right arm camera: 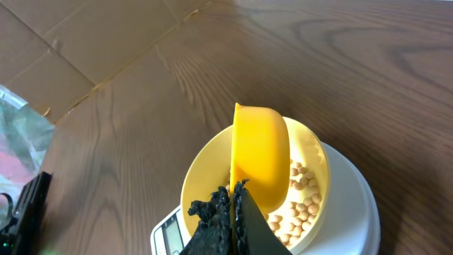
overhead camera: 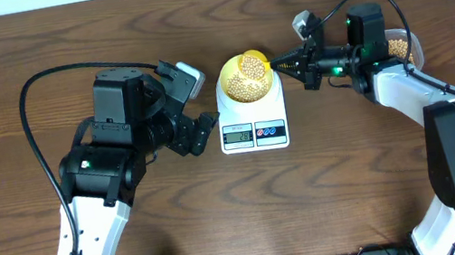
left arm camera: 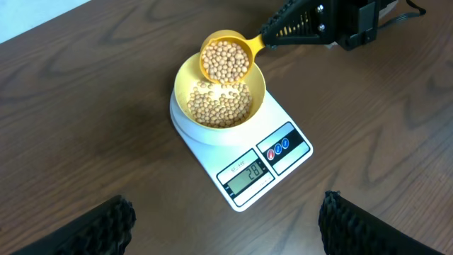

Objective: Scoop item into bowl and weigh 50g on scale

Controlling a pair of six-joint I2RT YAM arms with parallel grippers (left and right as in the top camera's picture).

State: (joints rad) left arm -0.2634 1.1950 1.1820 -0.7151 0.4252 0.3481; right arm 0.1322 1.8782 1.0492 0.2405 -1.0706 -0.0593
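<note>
Right gripper (overhead camera: 279, 64) is clenched on the handle of a bright yellow scoop (left arm camera: 225, 55), jaws pressed together around it. The scoop hangs over the pale yellow bowl (left arm camera: 182, 85), above the rim on the side farthest from the scale's display, and it is heaped with tan beans (left arm camera: 219, 105). More of the same beans lie in a loose layer across the bowl's bottom. From the right wrist view the scoop shows its smooth underside, tipped over the bowl.

The bowl sits on the platform of the white scale (left arm camera: 283, 152), near the middle of the wooden table (overhead camera: 32, 48). Its display (left arm camera: 244, 173) reads 28, with three coloured buttons just beside it.

Left gripper (overhead camera: 199, 134) is spread wide and holds nothing. It hangs just to the left of the scale, apart from it, and its dark fingers (left arm camera: 106, 227) frame the bottom corners of the left wrist view.

Behind the right arm stands a clear tub (overhead camera: 402, 47) with beans in it — only partly visible.
</note>
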